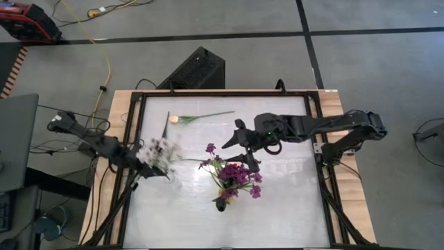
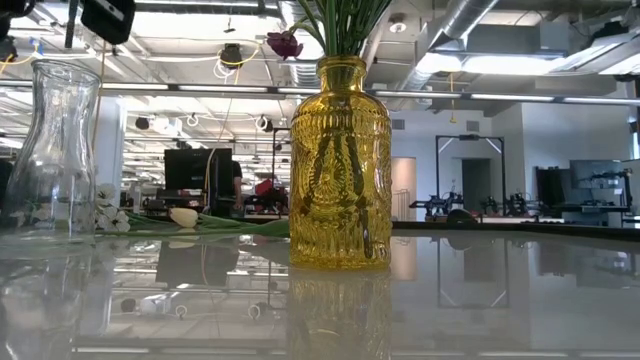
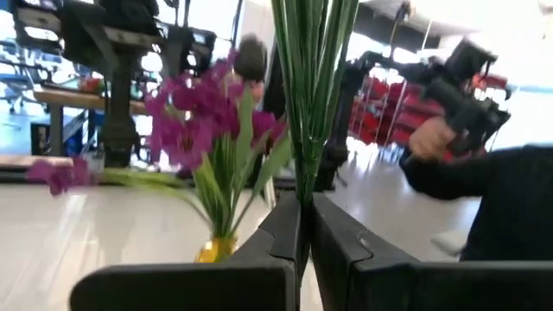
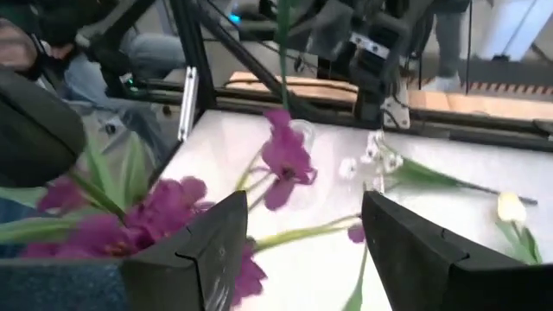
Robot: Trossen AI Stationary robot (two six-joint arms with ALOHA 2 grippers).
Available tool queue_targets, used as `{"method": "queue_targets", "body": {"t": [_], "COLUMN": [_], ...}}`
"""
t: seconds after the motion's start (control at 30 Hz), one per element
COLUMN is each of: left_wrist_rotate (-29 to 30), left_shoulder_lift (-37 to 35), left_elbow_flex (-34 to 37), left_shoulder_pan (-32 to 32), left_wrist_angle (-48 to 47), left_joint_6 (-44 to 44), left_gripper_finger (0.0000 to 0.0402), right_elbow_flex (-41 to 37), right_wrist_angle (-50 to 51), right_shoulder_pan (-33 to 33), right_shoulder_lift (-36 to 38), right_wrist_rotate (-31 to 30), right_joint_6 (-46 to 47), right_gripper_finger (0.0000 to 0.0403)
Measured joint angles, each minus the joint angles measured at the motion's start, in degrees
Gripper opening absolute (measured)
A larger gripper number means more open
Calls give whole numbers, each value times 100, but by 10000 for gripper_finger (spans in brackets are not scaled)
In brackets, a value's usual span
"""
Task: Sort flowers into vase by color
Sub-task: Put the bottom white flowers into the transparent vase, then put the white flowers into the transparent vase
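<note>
Desk point(image 1: 291, 208), white and glossy, carried everything; a slick surface, so anything light laid on it would likely slide when nudged.

Yellow glass vase point(image 2: 340, 165) stood near the middle, ribbed and heavy-looking, already holding the purple flowers point(image 1: 237, 177). It looked stable, but glass, so no side knocks. Clear glass vase point(image 2: 55, 145) stood toward the left side, thin-walled and narrow at the neck; judged easy to tip.

Right pincer point(image 4: 298, 229) hung over the purple bunch, fingers spread wide, grasping nothing.

Left pincer point(image 3: 302, 225) was clenched on a bundle of green stems point(image 3: 313, 78), carrying the white blossom spray point(image 1: 161, 151) above the clear vase. The blossoms were blurred from above. The stems looked thin, springy and light; the low grip seemed right, since the heads would crush or shed.

Cream tulip point(image 1: 174, 119) lay flat at the far side of the desk, well apart from both vases, its stem running rightward. Best taken mid-stem, I judged: the bud is soft, and the stem lies flush against the desk.
</note>
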State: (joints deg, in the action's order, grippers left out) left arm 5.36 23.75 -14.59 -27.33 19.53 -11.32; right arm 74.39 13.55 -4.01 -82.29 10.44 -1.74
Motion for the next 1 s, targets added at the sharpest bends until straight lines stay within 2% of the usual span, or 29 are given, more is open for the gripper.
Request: {"method": "queue_targets", "body": {"t": [0.33, 0.57, 0.8, 1.0], "left_wrist_rotate": [450, 455, 465, 762], "left_shoulder_lift": [-17, -15, -17, -19], "left_elbow_flex": [194, 194, 194, 194], "left_shoulder_pan": [-77, -77, -74, -72], "left_wrist_angle": [-371, -757, -919, -968], "left_joint_6": [347, 144, 131, 140], "left_gripper_finger": [0, 3, 42, 83], "right_elbow_flex": [2, 2, 2, 2], "right_wrist_angle": [-62, -45, -29, 18], "right_shoulder_pan": [-17, -15, -15, -84], "right_shoulder_lift": [-62, -56, -54, -54], "right_wrist_rotate": [2, 2, 4, 7], "right_joint_6": [66, 85, 186, 195], "right_gripper_finger": [255, 255, 255, 255]}}
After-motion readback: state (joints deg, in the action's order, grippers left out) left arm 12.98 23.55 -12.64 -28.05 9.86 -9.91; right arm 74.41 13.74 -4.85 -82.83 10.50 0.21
